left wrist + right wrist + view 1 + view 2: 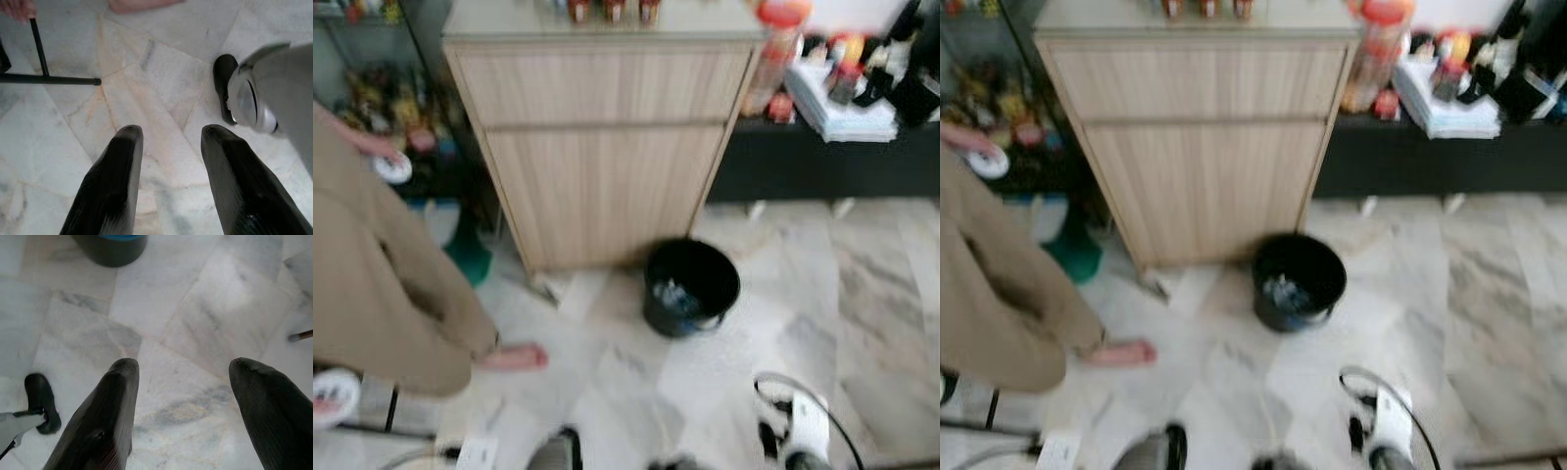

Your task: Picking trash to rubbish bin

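A black rubbish bin stands on the marble floor just in front of a wooden cabinet, with crumpled trash inside it. In the right wrist view the bin shows beyond my right gripper, which is open over bare floor with nothing between its fingers. My left gripper is also open and empty above the tiles. Both arms hang low at the bottom of the head views, the right arm with a looping cable.
A person in beige stands close on my left, with a bare foot on the floor. A low dark shelf with bottles and stacked papers runs at the right. Black stand legs are beside my left gripper. My own black foot shows below.
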